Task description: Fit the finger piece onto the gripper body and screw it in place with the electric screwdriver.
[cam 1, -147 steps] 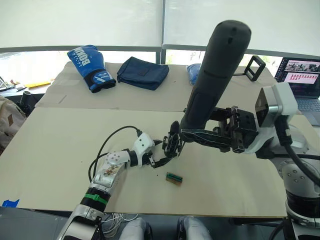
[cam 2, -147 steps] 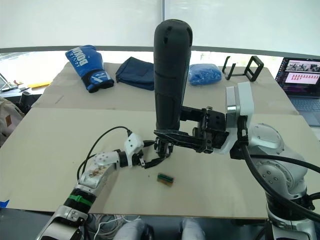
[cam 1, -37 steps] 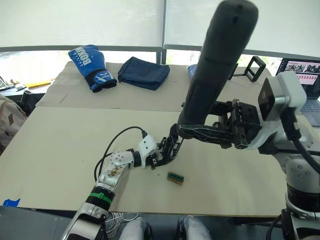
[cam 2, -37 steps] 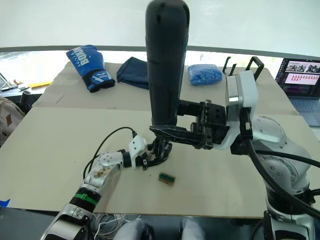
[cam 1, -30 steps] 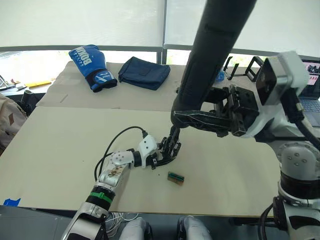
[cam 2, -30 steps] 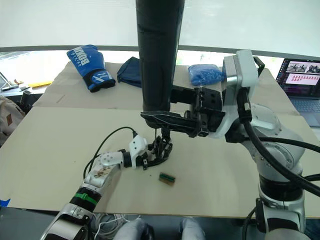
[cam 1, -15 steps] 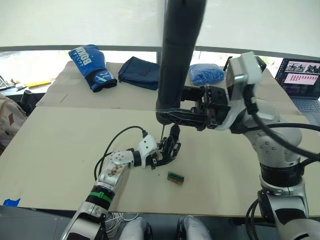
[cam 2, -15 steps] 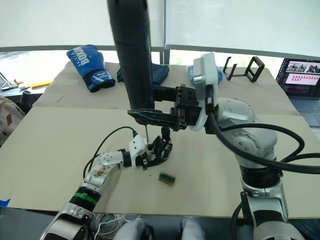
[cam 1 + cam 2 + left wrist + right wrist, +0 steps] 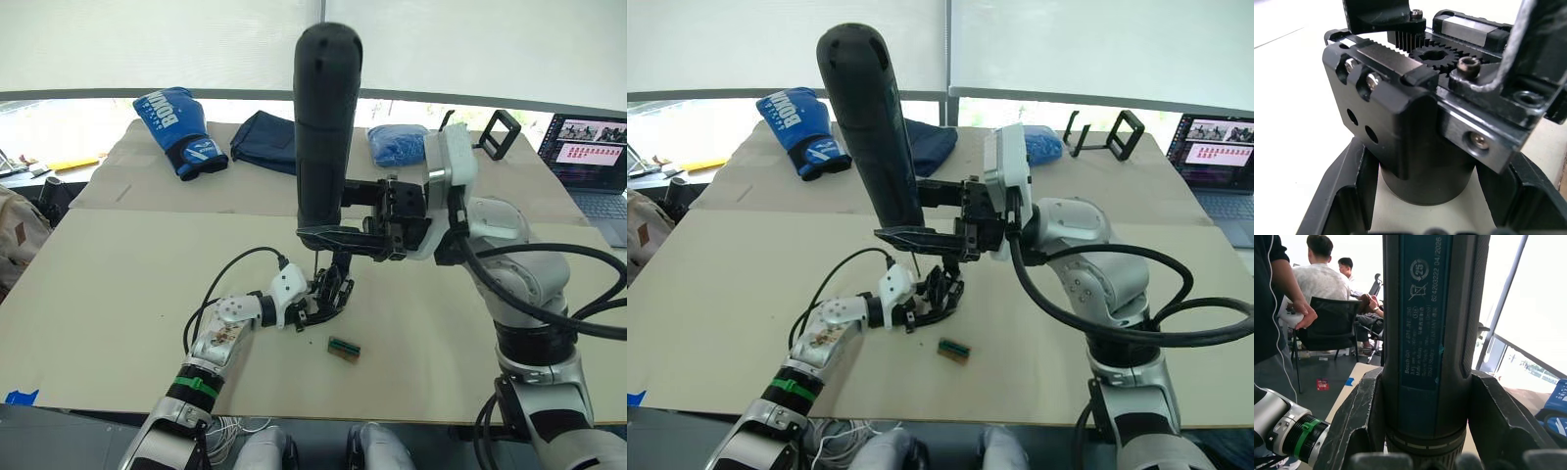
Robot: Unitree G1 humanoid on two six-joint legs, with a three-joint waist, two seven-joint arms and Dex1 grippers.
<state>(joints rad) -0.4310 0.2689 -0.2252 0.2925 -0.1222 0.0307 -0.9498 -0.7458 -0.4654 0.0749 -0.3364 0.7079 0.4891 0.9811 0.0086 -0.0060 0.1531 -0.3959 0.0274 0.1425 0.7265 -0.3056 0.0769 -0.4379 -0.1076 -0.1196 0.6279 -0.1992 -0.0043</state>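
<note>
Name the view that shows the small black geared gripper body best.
The left wrist view: the gripper body shows its gear teeth, screws and round base between the left gripper's fingers. In both eye views it is a small dark cluster under the electric screwdriver.

"Bosch" and "624203222 04/2026" are printed on the blue label of the electric screwdriver (image 9: 1426,323) (beside a crossed-out bin sign); white lettering is seen on the blue boxing glove (image 9: 178,127), unreadable.
</note>
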